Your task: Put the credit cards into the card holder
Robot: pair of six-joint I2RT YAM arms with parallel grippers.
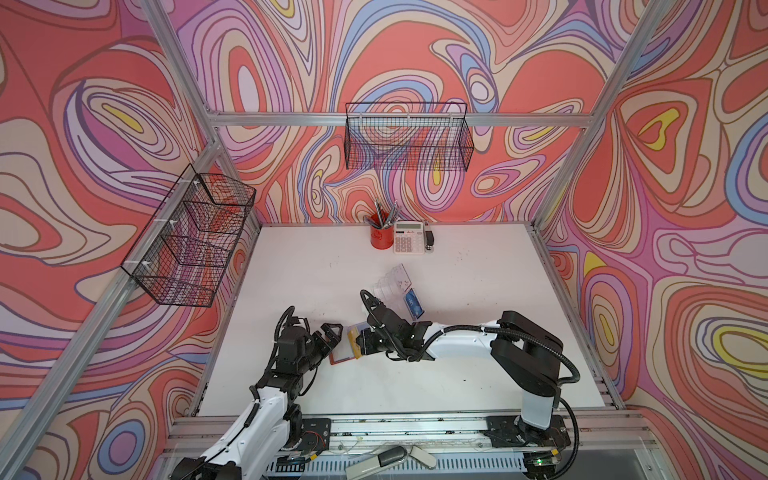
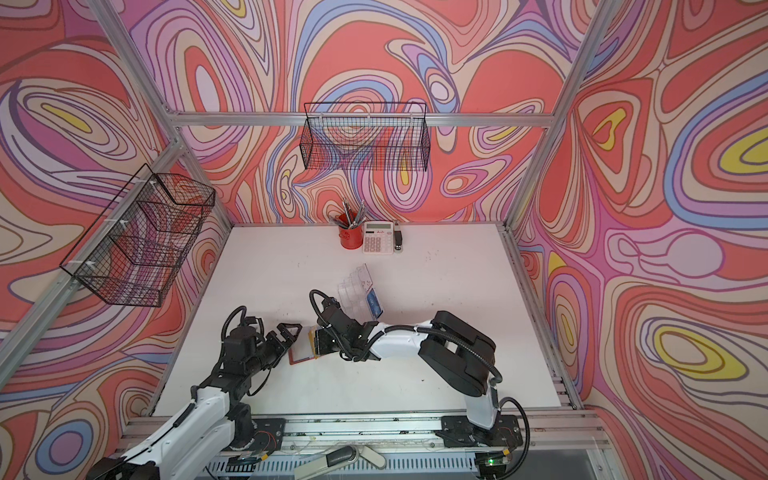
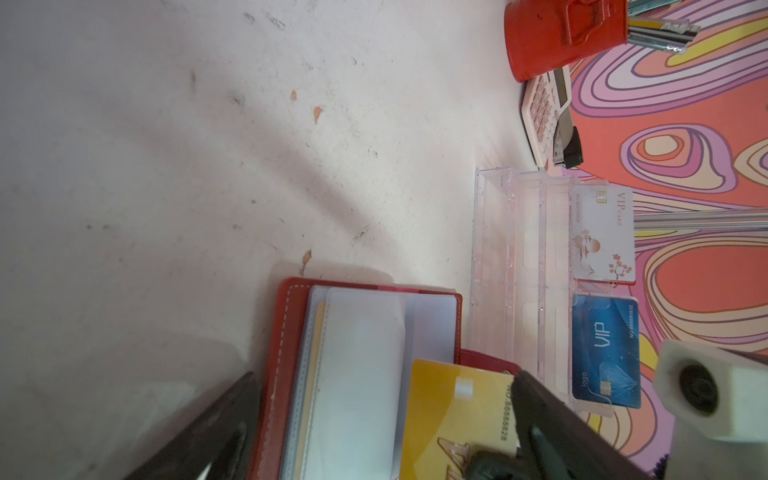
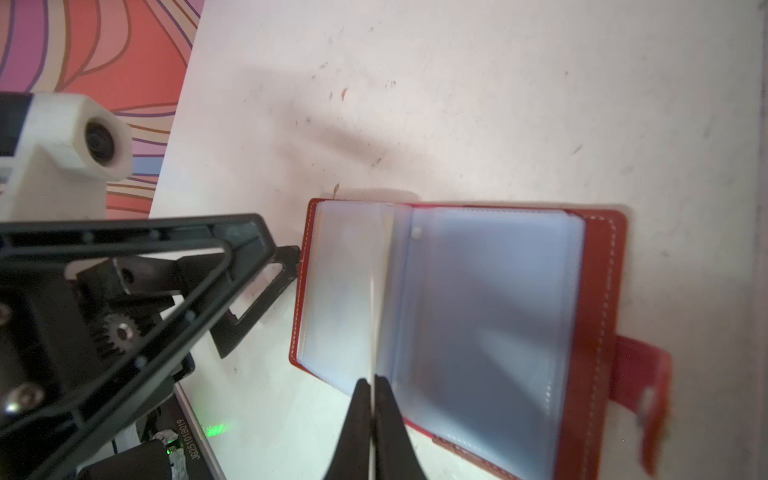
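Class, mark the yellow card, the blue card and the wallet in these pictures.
yellow card (image 3: 444, 415), left wrist view, its face.
blue card (image 3: 603, 337), left wrist view, its VIP lettering.
wallet (image 4: 598, 311), right wrist view, its red cover.

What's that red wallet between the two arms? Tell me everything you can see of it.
The wallet lies open and flat on the white table. Its cover looks like red leather with white stitching, and a red strap sticks out from one side. Inside are clear plastic sleeves. The open left gripper has a fingertip at its edge. The shut right gripper holds a yellow card edge-on over the sleeves.
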